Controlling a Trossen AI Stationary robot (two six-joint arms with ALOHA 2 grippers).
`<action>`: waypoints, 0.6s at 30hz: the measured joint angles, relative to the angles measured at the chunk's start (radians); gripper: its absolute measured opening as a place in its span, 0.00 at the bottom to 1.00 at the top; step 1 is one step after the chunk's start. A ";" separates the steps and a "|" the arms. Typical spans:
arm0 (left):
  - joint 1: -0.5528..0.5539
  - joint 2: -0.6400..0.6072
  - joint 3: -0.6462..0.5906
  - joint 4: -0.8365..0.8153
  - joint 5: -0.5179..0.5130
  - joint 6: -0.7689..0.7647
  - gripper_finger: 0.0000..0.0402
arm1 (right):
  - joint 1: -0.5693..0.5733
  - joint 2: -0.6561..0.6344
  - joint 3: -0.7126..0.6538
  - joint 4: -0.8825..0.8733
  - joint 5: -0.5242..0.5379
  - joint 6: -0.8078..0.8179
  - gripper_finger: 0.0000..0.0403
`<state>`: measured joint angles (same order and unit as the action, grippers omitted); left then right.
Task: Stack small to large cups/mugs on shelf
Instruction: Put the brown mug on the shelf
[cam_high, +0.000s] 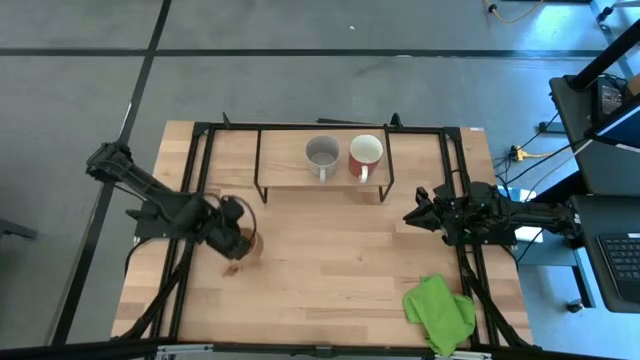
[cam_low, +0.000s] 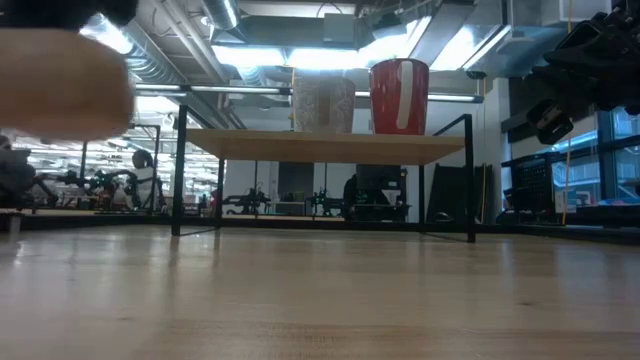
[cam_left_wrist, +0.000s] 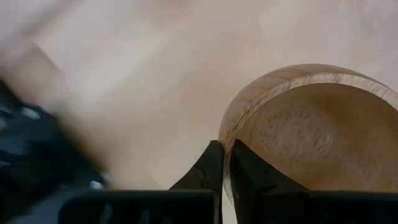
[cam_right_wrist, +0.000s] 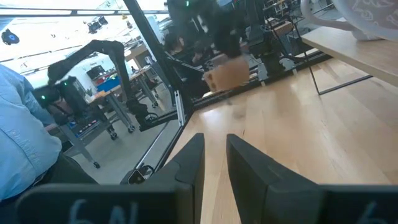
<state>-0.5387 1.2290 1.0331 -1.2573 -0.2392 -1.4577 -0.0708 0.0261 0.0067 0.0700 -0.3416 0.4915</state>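
Left claw (cam_high: 240, 240) is clamped on the wooden cup's (cam_left_wrist: 311, 124) rim, held above the table (cam_high: 330, 280) w/ the cup off the surface. Grey mug (cam_high: 322, 154) & red mug (cam_high: 366, 152) sit side by side on the shelf (cam_high: 280, 160). Right claw (cam_high: 415, 214) waits near the shelf's right end, fingers a bit apart.

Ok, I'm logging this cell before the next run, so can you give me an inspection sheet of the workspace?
Surface: light wooden tabletop, bare in the middle.
Job's things: grey ceramic mug and red mug with cream inside upright, side by side on the low light-wood shelf; small tan wooden cup off the shelf.
Clutter: crumpled green cloth near the front right corner.
Hands: left hand shut on the wooden cup's rim; right hand open, empty, right of the shelf.
Cables: yellow cable on the floor.
Surroundings: person in a blue shirt.
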 joint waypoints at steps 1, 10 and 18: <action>0.024 0.000 0.029 -0.031 -0.012 0.026 0.01 | 0.000 0.000 0.000 0.000 0.000 0.000 0.17; 0.281 0.000 0.192 -0.055 -0.092 0.235 0.01 | 0.000 0.000 0.000 0.000 0.000 0.000 0.17; 0.484 0.001 0.334 -0.047 -0.138 0.458 0.01 | 0.000 0.000 0.000 0.000 0.000 0.000 0.17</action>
<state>-0.0543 1.2297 1.3669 -1.3045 -0.3770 -1.0000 -0.0708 0.0261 0.0067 0.0704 -0.3416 0.4918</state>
